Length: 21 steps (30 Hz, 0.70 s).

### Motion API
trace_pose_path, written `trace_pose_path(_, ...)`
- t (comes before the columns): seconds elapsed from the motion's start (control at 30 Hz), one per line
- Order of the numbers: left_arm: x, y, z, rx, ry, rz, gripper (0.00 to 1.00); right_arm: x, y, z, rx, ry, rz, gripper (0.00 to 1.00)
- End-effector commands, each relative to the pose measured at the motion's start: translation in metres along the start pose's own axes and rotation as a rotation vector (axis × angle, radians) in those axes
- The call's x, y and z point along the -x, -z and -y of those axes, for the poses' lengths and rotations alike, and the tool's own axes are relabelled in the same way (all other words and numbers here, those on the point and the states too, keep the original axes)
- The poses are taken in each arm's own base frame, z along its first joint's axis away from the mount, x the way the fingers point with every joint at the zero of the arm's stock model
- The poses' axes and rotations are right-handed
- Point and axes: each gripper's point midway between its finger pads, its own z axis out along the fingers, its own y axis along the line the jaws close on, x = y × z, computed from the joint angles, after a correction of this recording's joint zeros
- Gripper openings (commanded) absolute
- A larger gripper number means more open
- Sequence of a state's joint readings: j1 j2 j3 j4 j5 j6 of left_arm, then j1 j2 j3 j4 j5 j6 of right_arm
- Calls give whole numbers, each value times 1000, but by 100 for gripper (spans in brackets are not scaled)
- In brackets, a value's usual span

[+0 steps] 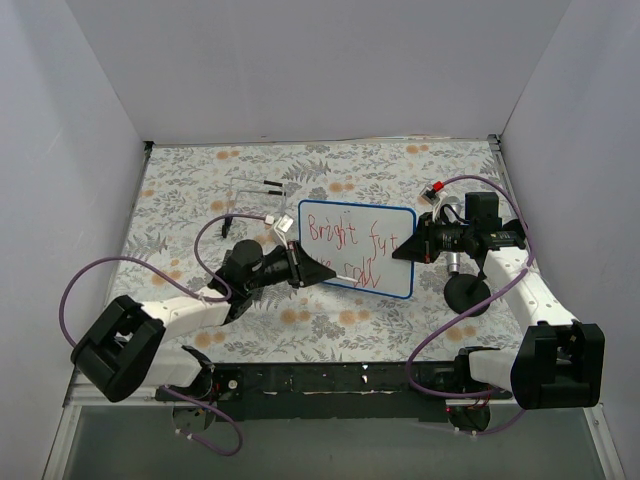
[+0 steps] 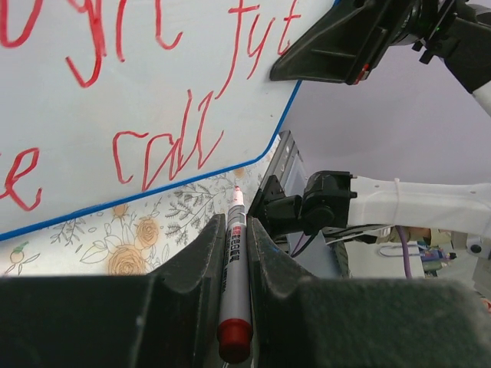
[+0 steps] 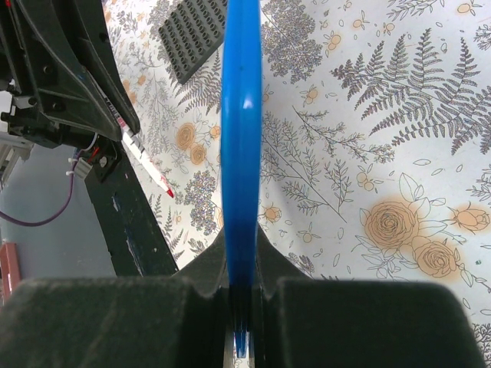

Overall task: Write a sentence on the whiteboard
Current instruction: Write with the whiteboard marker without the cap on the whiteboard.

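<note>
The whiteboard (image 1: 372,225), white with a thin blue rim, sits mid-table. On it is the sentence (image 1: 345,236) in red marker: "Bright fyt" above a second line (image 2: 167,149), part of which my left arm hides in the top view. My left gripper (image 1: 322,269) (image 2: 235,224) is shut on a red-capped marker (image 2: 233,276). The marker tip (image 2: 237,192) is just off the board's lower rim, over the cloth. My right gripper (image 1: 408,246) (image 3: 242,239) is shut on the board's right edge, and the blue rim (image 3: 242,130) shows edge-on between its fingers.
A dark studded plate (image 3: 196,34) lies on the floral cloth by my left arm. A thin pale frame with black parts stands at the back left. A black round object (image 1: 467,293) sits by my right arm. White walls enclose the table.
</note>
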State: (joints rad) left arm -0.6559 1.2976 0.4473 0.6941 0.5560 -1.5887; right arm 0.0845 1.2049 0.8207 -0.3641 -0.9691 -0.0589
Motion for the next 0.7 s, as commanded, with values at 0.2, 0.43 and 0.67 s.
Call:
trace_pose_path(0.2, 1, 10, 6, 8, -41, 117, 0, 13, 4, -15, 54, 64, 41, 1)
trace_pose_path(0.43, -1, 8, 5, 28, -49, 152, 0, 13, 4, -15, 54, 65, 44, 1)
trace_pose_path(0.67, -1, 6, 7, 31, -54, 180, 0, 13, 5, -16, 56, 66, 45, 1)
